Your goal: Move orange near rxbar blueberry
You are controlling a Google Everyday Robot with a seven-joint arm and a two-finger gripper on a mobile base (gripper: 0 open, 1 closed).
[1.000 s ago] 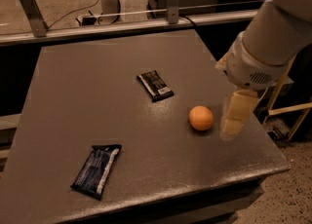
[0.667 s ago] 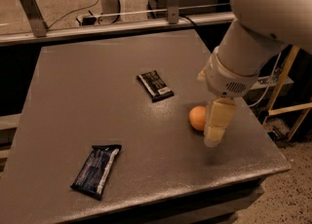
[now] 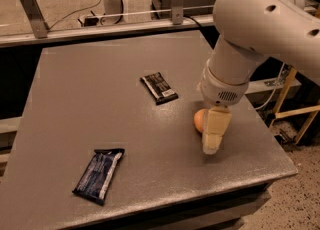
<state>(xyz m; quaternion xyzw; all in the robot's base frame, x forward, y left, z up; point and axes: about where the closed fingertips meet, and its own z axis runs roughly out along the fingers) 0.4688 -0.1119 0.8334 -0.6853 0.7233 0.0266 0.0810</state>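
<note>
The cream-coloured claw (image 3: 211,145) hangs low over the right front part of the desk, pointing down, with its tip very near the surface. From this side it appears as one pale block, so I cannot tell if it is apart, together, or clamped on something.

Just behind the claw, on its left side, is the small round orange fruit (image 3: 199,120). Only the left part of the fruit is visible; the rest is hidden by the claw. They are so close that I cannot say if they touch. The fruit rests on the desk.

Above the claw, the thick white robot arm (image 3: 250,29) goes up and to the right and fills the upper right corner.

The small black snack bar with a white label (image 3: 159,88) lies flat near the middle of the desk, behind and to the left of the orange.

The flat dark blue snack bar wrapper with a whitish stripe (image 3: 99,175) lies near the front left of the desk, well apart from the orange and the claw.

The desk (image 3: 90,94) is a flat grey board. Behind its far edge runs a metal rail with upright posts (image 3: 31,5).
</note>
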